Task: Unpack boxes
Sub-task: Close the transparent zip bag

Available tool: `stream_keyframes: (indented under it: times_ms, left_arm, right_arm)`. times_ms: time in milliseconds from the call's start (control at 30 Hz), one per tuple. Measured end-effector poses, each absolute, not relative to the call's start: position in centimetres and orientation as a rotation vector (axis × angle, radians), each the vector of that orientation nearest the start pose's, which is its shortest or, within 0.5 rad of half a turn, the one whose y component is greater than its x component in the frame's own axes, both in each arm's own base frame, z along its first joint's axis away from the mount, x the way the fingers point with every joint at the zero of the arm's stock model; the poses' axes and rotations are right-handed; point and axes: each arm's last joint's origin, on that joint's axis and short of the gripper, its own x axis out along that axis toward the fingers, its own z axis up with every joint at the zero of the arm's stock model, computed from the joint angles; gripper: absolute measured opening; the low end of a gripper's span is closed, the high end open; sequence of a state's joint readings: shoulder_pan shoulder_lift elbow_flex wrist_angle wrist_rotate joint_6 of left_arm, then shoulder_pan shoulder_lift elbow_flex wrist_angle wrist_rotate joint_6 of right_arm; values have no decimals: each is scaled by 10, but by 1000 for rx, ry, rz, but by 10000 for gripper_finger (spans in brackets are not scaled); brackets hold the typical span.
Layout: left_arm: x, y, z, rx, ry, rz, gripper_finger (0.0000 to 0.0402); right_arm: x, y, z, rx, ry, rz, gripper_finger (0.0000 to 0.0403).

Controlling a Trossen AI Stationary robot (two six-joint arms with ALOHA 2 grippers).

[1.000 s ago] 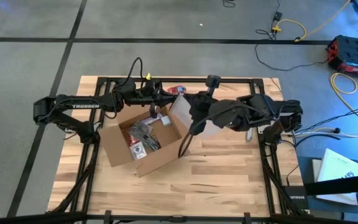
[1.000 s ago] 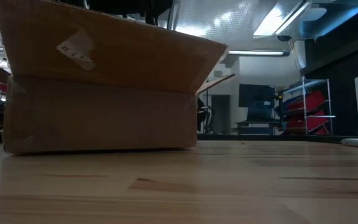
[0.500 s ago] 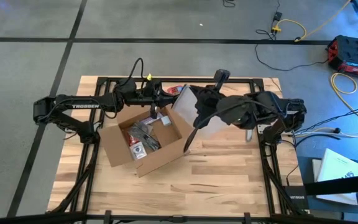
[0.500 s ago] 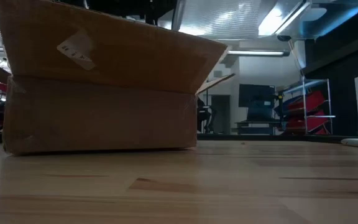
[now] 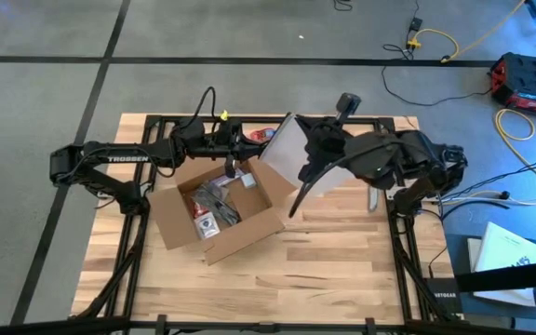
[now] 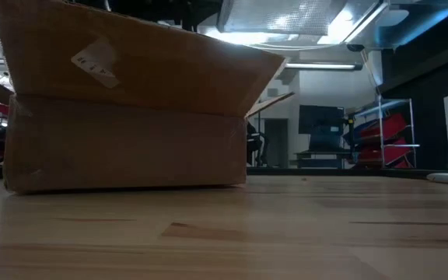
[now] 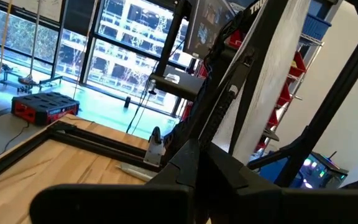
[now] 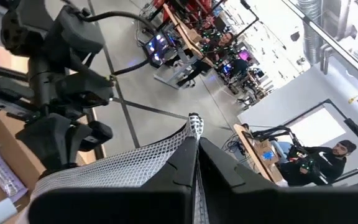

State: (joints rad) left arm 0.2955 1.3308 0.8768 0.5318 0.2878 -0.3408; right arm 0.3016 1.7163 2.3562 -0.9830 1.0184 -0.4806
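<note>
The open brown cardboard box (image 5: pixel 214 212) rests on its bottom left of the table's middle, with several packets (image 5: pixel 212 207) inside it. In the low view the box (image 6: pixel 127 117) fills the left. My right gripper (image 5: pixel 298 154) is above the box's right corner, shut on a silvery mesh-patterned plastic bag (image 5: pixel 287 149). The bag also shows at the top of the low view (image 6: pixel 274 14). My left gripper (image 5: pixel 238 154) is shut, pointing level over the box's far edge. A small red-and-blue object (image 5: pixel 266 135) lies on the table by the far edge. My right gripper pinches the bag's upper edge (image 8: pixel 190 132) between its two fingers, coming from the table's right side and slanting slightly down. The bag is stretched between my right and left grippers, its edge taut, clear of the box and the table. My left gripper: I cannot tell whether it touches the box.
A black frame (image 5: pixel 380 119) runs along the table's edges. A pale pen-like thing (image 5: pixel 372 201) lies at the right, under my right arm. A black cable (image 5: pixel 291 203) dangles from that arm over the box's right flap. Bare wood (image 5: pixel 324 261) lies on the near side.
My right gripper has gone up and toward the table's right and far edges, turning at the wrist and staying shut on the bag. The bag has risen with it, away from the box's right flap. The box has stayed put.
</note>
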Motion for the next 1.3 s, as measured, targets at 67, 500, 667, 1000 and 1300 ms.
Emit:
stream_keyframes:
  times_ms: [67, 500, 667, 1000, 1300]
  left_arm:
    - [288, 79, 314, -319, -74, -5, 0]
    - [289, 79, 311, -319, -45, 0, 0]
    - [289, 79, 310, -320, -41, 1, 0]
    - [289, 79, 310, -321, -37, 1, 0]
    - [289, 79, 309, -325, -26, 2, 0]
  right_arm:
    - [288, 64, 534, -664, 436, -657, 0]
    - [267, 56, 559, -648, 345, -742, 0]
    - [264, 55, 565, -669, 327, -768, 0]
    - [260, 53, 574, -681, 294, -793, 0]
    - [260, 53, 574, -685, 297, -792, 0]
